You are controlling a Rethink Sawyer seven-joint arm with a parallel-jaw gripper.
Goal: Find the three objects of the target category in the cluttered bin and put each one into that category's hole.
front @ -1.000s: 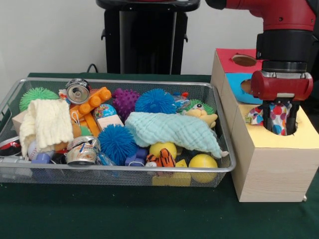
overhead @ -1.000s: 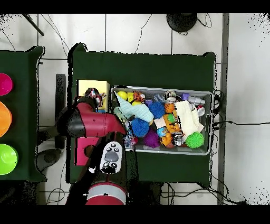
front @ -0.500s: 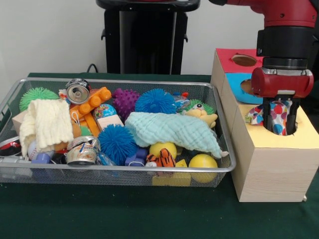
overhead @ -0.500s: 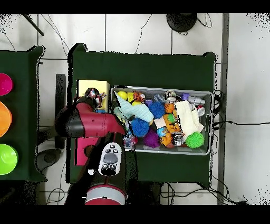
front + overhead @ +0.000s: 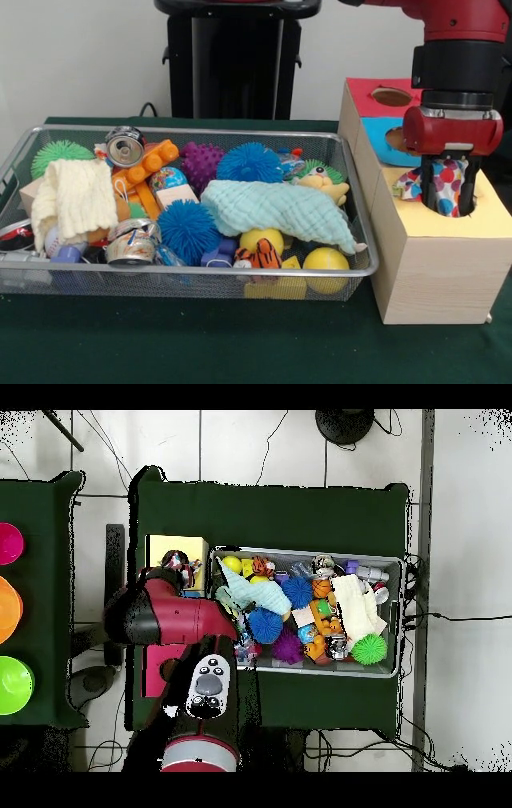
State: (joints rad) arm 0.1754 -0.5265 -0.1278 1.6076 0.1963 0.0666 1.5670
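At right of the front view, claw [image 5: 445,186] clenched on a polka-dot wrapper [image 5: 448,182], lowered into the hole [image 5: 456,210] in the yellow-topped box [image 5: 436,264]; wrapper edge spills left over the rim. Blue-topped box [image 5: 382,138] and red-topped box [image 5: 370,96] stand behind. Wire bin [image 5: 180,276] fills the green worktop [image 5: 200,344] at left: spiky blue balls [image 5: 188,230], dented can [image 5: 125,146], pale green cloth [image 5: 280,210].
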